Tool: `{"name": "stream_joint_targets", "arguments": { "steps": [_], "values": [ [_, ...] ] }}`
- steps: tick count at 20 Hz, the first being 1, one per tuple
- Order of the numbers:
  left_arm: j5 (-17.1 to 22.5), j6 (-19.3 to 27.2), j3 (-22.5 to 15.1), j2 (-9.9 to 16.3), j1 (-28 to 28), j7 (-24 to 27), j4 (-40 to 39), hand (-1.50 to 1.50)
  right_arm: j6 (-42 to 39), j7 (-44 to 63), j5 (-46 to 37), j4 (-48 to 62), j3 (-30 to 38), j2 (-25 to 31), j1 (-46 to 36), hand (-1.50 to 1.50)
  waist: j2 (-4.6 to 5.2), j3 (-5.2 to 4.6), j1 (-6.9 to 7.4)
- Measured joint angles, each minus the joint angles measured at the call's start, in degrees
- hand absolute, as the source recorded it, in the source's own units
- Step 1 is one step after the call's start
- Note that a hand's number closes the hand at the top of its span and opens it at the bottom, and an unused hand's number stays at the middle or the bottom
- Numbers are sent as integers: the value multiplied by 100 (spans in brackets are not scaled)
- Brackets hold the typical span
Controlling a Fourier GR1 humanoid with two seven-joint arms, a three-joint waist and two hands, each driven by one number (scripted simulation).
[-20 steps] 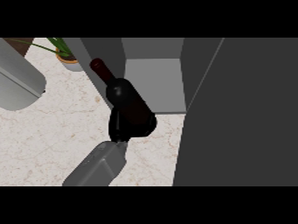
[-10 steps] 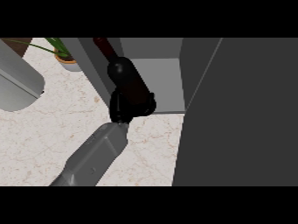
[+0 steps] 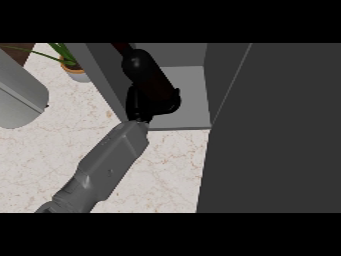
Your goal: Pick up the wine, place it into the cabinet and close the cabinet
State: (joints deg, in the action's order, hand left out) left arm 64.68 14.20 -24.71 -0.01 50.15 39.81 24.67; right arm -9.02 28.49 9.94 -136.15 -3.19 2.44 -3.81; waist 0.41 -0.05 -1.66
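Progress: pick-up done; wine bottle point(image 3: 145, 75) lifted off the counter point(image 3: 40, 155) and carried to the mouth of the cabinet point(image 3: 180, 95), upper centre of the frame.
Left to do: by judgement, setting the bottle down on the cabinet floor, letting go, then swinging the cabinet door point(image 3: 284, 130) shut. Door open, filling the right side of the frame.
Right hand point(image 3: 152, 100): fingers curled round the bottle's lower body, hiding most of it; grey forearm running down toward lower left.
Left hand: not visible; the grey thing at upper left is a rounded object on the counter.
Bottle position: over the cabinet's front edge, between its left wall and the open door; resting or hanging, cannot tell.
Long axis: tilted, running from centre up and slightly left.
Pointing: neck toward the top edge, base toward the hand.
Other: potted plant point(image 3: 71, 67) at upper left, apart.
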Motion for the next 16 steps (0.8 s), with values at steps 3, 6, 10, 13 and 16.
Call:
{"name": "stream_joint_targets", "arguments": {
  "steps": [3, 6, 10, 13, 16],
  "values": [
    [54, 46, 29, -1, 252, -53, -231, 150, -50, -147, -41, 45, -56, -34, 98, -150, 7, -1, -25],
    [61, 67, 79, -1, 486, -128, -489, 150, 9, -23, -12, -32, -35, -18, 0, -150, 16, -1, -52],
    [129, 74, 100, 0, 812, -326, -812, 150, -27, -91, 39, 27, -16, -16, -30, -150, 40, -1, -127],
    [184, 70, 67, 11, 904, -346, -929, 150, -1, -71, -52, 38, -136, -52, -86, -150, 51, -1, -194],
    [269, 66, 85, -2, 1027, -347, -1040, 150, -22, -105, -48, 79, -173, -62, -103, -150, 70, -2, -240]
  ]
}}
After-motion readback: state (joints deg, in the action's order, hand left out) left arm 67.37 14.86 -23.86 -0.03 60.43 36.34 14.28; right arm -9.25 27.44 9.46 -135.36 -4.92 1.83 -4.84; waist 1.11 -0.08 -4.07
